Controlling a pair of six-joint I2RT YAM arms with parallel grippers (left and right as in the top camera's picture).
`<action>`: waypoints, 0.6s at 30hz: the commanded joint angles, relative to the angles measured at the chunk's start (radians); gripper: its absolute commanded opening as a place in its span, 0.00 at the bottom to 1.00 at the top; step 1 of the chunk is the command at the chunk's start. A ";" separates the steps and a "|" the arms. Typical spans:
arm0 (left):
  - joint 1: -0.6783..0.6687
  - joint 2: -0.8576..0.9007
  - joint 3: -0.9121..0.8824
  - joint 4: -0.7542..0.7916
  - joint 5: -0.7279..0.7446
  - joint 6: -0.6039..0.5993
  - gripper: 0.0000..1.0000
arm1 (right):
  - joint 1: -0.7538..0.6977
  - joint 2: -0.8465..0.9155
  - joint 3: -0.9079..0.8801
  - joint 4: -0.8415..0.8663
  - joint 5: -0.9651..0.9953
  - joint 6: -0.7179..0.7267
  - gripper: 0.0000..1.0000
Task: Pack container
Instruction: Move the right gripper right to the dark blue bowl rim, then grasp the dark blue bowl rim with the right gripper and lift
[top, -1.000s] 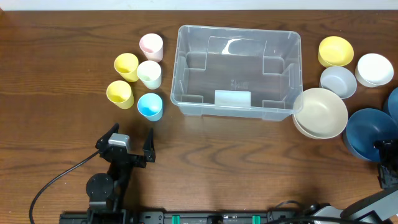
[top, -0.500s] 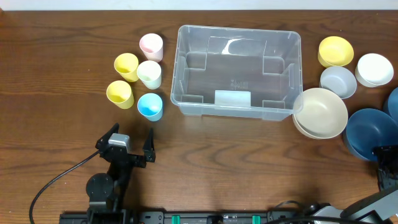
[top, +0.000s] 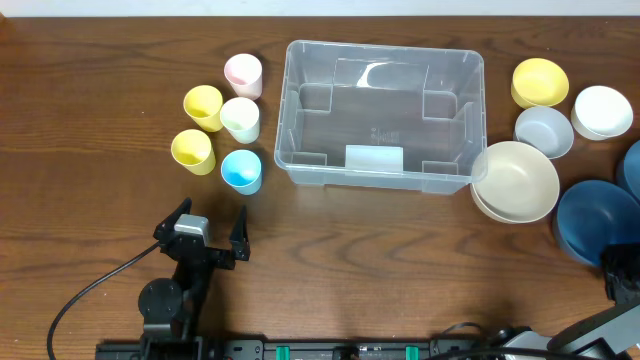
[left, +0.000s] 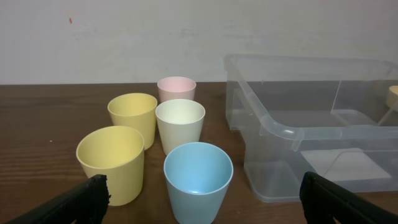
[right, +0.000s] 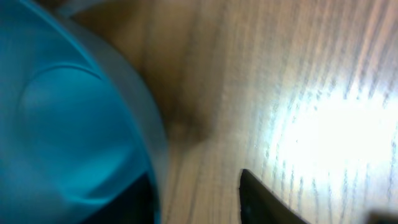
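Container (top: 380, 120): empty, desk (top: 400, 260) far-centre. Left hand (top: 212, 213): spread, empty. Right hand (top: 624, 264): opening untellable, at blue bowl (top: 590, 215); I judge gripping it next.

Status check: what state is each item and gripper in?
container, upright, lidless, empty.
pink cup, upright, empty.
cream cup, upright, empty.
blue cup, upright, empty.
back yellow cup, upright, empty.
front yellow cup, upright, empty.
yellow bowl, upright, empty.
white bowl, upright, empty.
grey bowl, upright, empty.
beige bowls, stacked, upright.
dark blue bowl, upright, empty.
left gripper, open, empty.
right gripper, view blurred, state unclear.
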 joint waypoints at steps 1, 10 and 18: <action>0.005 -0.007 -0.026 -0.021 -0.001 0.006 0.98 | -0.006 0.000 -0.008 -0.021 0.055 0.035 0.32; 0.005 -0.007 -0.026 -0.021 -0.001 0.006 0.98 | -0.032 0.000 -0.008 -0.109 0.065 0.064 0.02; 0.005 -0.007 -0.026 -0.021 -0.001 0.006 0.98 | -0.102 -0.003 0.037 -0.233 0.053 0.064 0.01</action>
